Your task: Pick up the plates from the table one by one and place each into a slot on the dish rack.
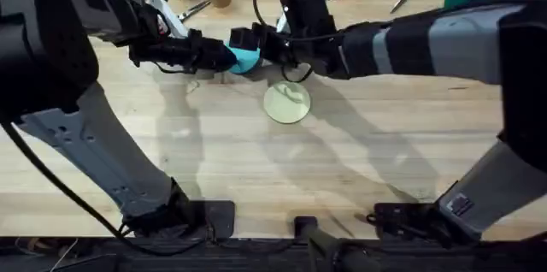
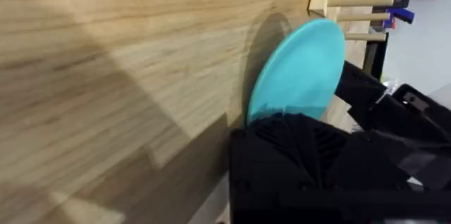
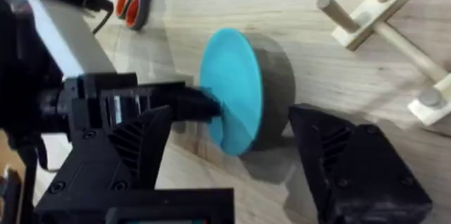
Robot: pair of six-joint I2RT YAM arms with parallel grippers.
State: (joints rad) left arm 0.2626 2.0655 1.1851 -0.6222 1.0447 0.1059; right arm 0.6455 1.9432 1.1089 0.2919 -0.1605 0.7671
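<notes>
The blue plate [image 1: 243, 58] stood up on its edge near the far side of the table [image 1: 256, 169], right in the middle between the two arms. The left gripper [image 1: 224, 55] reached in from the left and pinched the plate's edge with its black fingers [image 3: 201, 104] shut on it. In the left wrist view the same plate [image 2: 299, 69] rose up just past that gripper's own dark finger [image 2: 296, 153], which covered the plate's lower rim.

The right gripper [image 1: 259, 43] came in from the other side, and it was wide apart. In the right wrist view one of its fingers [image 3: 120, 160] sat on one side of the blue plate [image 3: 232, 90] and the other finger sat on the other side, so the plate stood in the gap between them. Neither of those two fingers touched it (there was bare wood showing on both sides).

The dish rack [image 3: 394, 34] lay on the table just past the plate, with its round pegs sticking out. From the left wrist, the rack [image 2: 352, 2] was right behind the plate's top edge.

The cream plate [image 1: 286, 103] lay flat on the table, a little nearer to the arm bases than the blue one, and nothing touched it.
</notes>
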